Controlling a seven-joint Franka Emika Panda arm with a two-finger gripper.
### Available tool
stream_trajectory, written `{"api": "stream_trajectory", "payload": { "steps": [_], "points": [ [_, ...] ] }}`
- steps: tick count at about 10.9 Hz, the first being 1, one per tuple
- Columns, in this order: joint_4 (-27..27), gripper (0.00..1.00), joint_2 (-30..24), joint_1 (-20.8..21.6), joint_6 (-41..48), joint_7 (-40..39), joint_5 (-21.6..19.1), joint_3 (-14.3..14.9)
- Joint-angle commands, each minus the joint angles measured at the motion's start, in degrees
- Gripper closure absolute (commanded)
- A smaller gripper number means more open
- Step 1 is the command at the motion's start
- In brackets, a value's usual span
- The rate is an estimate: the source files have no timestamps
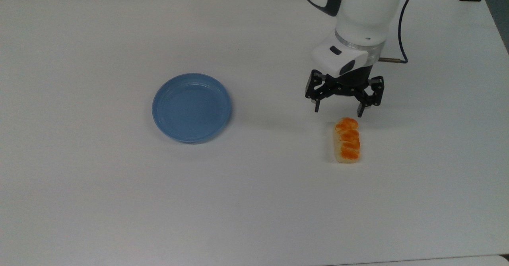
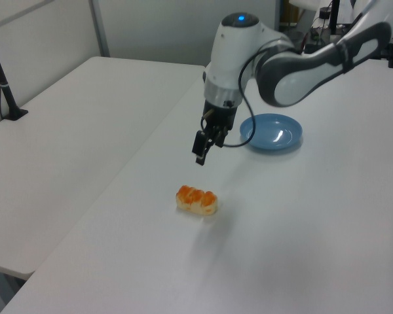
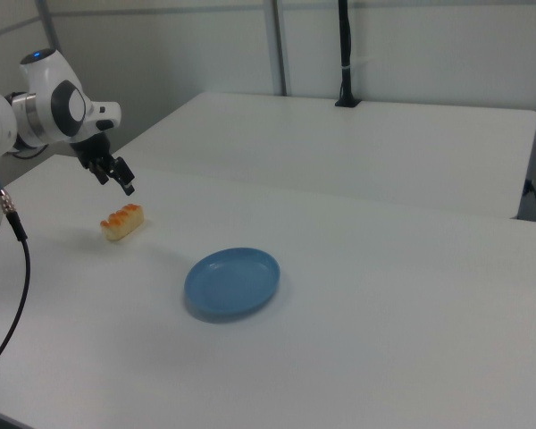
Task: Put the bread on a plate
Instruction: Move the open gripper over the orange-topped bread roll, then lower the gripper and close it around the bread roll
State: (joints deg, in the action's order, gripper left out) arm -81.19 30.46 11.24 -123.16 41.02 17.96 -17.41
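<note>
The bread (image 1: 347, 140), a small loaf with an orange-brown glazed top, lies on the white table at the top view's right; it also shows as the bread (image 2: 197, 200) and the bread (image 3: 122, 222). The light-blue plate (image 1: 191, 107) sits apart from it at the top view's centre left, also seen as the plate (image 2: 272, 132) and the plate (image 3: 231, 281), with nothing on it. My gripper (image 1: 339, 111) hangs open above the table just beyond the bread's far end, holding nothing. It appears as the gripper (image 2: 200, 152) and the gripper (image 3: 125, 184) too.
The white table (image 1: 254, 202) has wide bare room around both objects. A second white table (image 2: 72, 124) adjoins it, with a black post (image 2: 1, 78) clamped at its edge. A black cable (image 3: 9, 268) hangs from the arm.
</note>
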Motion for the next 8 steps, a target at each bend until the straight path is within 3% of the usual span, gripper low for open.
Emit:
{"api": "stream_trajectory", "payload": {
  "steps": [1, 3, 8],
  "points": [
    [6.0, 0.00, 6.8, 2.5, -4.0, 5.9, 5.3, 0.8],
    [6.0, 0.00, 9.3, 2.6, -10.2, 10.2, 5.3, 0.9],
    [4.3, 0.00, 11.0, 4.1, -8.9, 9.2, 7.3, 0.4]
  ]
}}
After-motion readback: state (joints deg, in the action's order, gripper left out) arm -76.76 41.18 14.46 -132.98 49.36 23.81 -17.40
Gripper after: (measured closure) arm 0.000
